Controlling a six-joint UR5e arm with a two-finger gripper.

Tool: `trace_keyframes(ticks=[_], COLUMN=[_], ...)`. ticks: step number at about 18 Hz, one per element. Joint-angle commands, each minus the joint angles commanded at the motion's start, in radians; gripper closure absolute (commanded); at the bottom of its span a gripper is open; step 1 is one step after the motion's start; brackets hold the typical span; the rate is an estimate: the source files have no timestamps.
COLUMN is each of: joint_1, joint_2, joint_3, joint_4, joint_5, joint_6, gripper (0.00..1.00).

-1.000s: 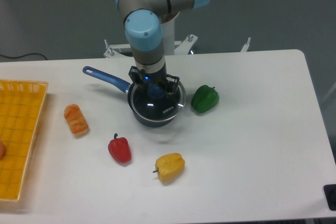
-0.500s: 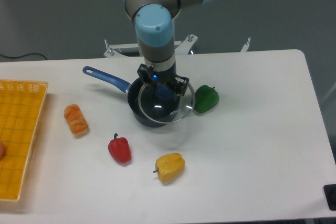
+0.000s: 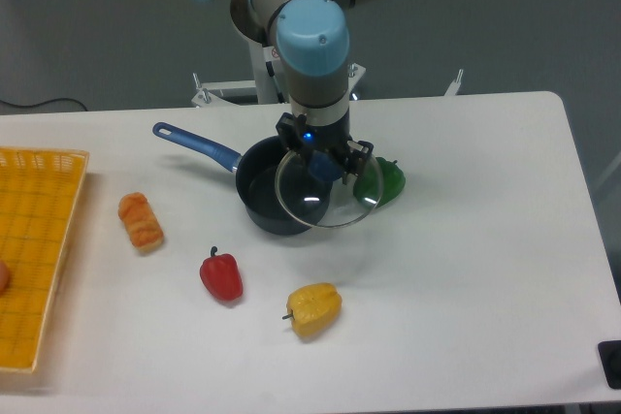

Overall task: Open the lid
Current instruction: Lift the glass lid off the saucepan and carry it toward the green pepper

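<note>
At the left edge of the table lies a yellow basket, with a small reddish thing just showing at its left side. Right of the basket, apart from it, lies an orange piece of toy food. Nearer the front edge sits a red pepper, and to its right, a little closer to the front, a yellow pepper. Behind these, about midway between the left and right edges and toward the back edge, stands the dark blue pan, its long handle pointing toward the back left corner; its left part lies uncovered, the dark inside showing. The lid hangs in the air, off the pan and shifted right of it, so that its left portion overlaps the pan's right rim in this view while its right portion overlaps the green pepper, which sits on the table just right of the pan. The gripper comes straight down from the arm above, and its fingers are clenched on the lid's blue knob. A small dark object sits at the front right corner.
</note>
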Motion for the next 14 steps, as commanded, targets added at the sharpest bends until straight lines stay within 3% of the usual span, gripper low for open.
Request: trace_keyframes(ticks=[5, 14], joint_1=[0.038, 0.118], joint_2=[0.0, -0.005], joint_3=[0.021, 0.048], joint_4=[-0.002, -0.023], joint_5=[-0.015, -0.066], joint_6=[0.017, 0.166], gripper=[0.43, 0.44])
